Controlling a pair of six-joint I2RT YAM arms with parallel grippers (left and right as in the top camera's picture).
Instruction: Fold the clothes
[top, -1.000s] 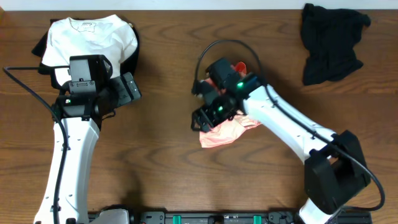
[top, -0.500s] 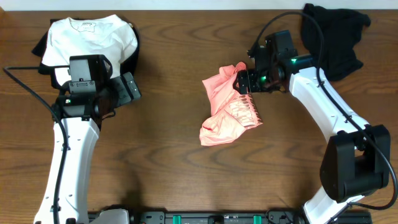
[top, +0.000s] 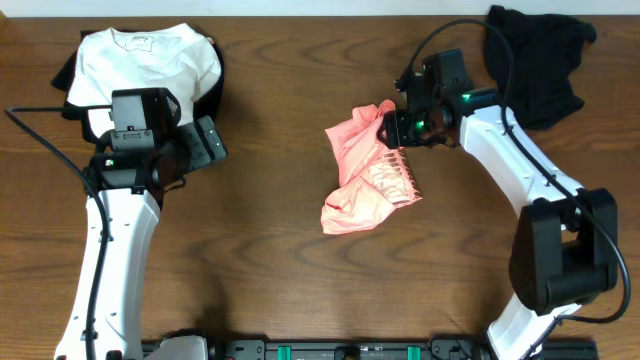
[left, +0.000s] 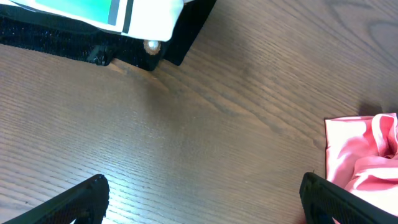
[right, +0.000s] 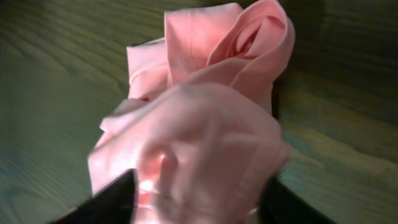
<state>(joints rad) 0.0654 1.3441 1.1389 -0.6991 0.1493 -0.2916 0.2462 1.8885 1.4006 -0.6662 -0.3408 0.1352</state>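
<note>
Two grippers to check; your right gripper (top: 392, 128) closing on top edge of salmon-pink T-shirt (top: 365, 182), fabric bunched between its fingers (right: 102, 200) in wrist view; rest of shirt spreads crumpled below grip, mid-table (top: 270, 230), striped print showing; your left gripper (top: 207, 145) spread wide, gripping nothing, over bare wood; white T-shirt (top: 150, 55) lies flat far left on dark garment (top: 217, 70); black garment (top: 530, 65) heaped at far right corner

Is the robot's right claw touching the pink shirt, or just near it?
Touching. In the right wrist view the pink shirt is bunched up between the two fingers of the right gripper, which are still closing on it.
</note>
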